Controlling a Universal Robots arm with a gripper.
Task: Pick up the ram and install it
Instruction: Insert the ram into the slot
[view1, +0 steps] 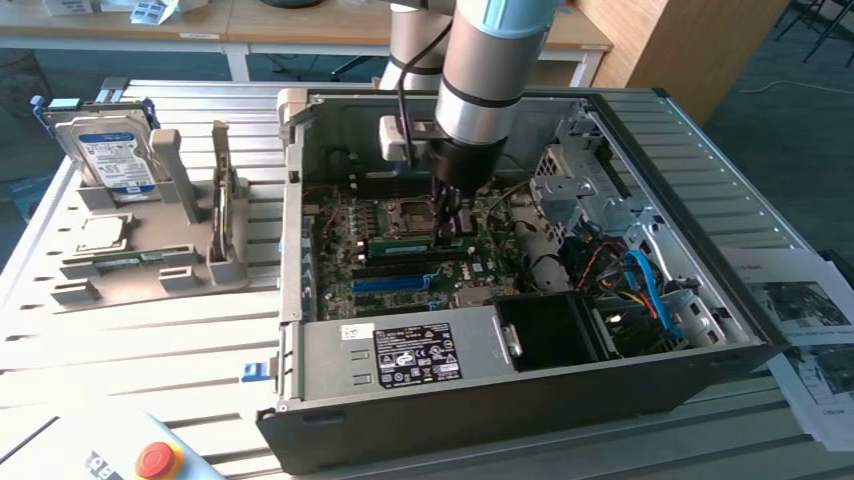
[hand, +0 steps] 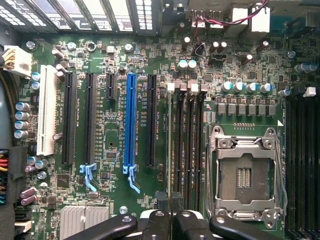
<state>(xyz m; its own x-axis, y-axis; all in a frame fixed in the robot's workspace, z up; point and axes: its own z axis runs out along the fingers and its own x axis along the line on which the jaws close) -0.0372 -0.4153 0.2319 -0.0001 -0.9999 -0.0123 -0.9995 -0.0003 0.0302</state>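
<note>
From my station, the biggest thing is the ribbed aluminium table (view1: 134, 340). On it lies an open black sheet-metal computer case (view1: 534, 410). The grey-and-silver jointed arm (view1: 487, 70) reaches down into the case, over the green motherboard (hand: 115, 55) with its crowd of small round capacitors. On that board I see a long blue plastic expansion slot (hand: 131, 120) and a square, silver-framed processor socket (hand: 245, 175), which is open with bare contacts showing.

The arm's wrist hides part of the board in the exterior view, and the case wall cuts off the board's near edge.

The ram (view1: 418, 243), a thin green circuit-board stick, lies flat-on along the black memory slots in the exterior view. In the wrist view I get it edge-on, a pale sliver (hand: 170, 150) running straight out from the gripper (hand: 172, 222). The black fingers (hand: 156, 225) are drawn nearly together, pinching the stick's top edge between them. I think it sits over the outermost slot, but I cannot tell whether it is seated.
</note>
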